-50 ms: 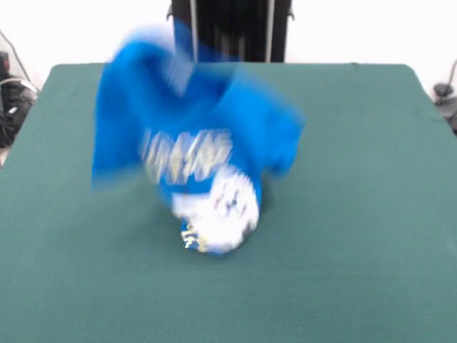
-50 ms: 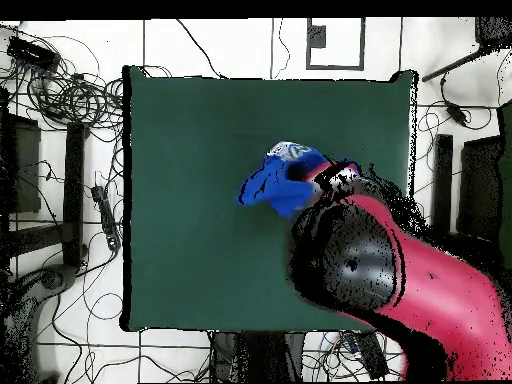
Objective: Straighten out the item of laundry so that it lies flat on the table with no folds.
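The small bright blue T-shirt with white block lettering and a white-grey pixelated graphic (image 1: pixel 196 153) is up off the cloth, blurred with motion in the front view, its upper part raised high and its lower end, where the pale graphic bunches into a ball, just reaching the large rectangular table covered in dark green cloth (image 1: pixel 357 214). Taking that table as the landmark, the shirt sits over its middle, a little towards the edge away from the robot and well clear of every border, so there is plenty of room to spread it. From overhead the red and black arm (image 2: pixel 400 265) reaches in over the table's near edge, its bulky joint covering the spot where it meets the fabric, and the shirt pokes out beyond it as a crumpled blue clump. The gripper itself is hidden by shirt and arm in both views, so whether it is clamped on the cloth I cannot tell. That lift makes sense as I read it: letting the weight of the cloth pull folds out before laying it down. The job looks far from finished, with the shirt gathered, sleeves drooping, nothing lying flat yet.
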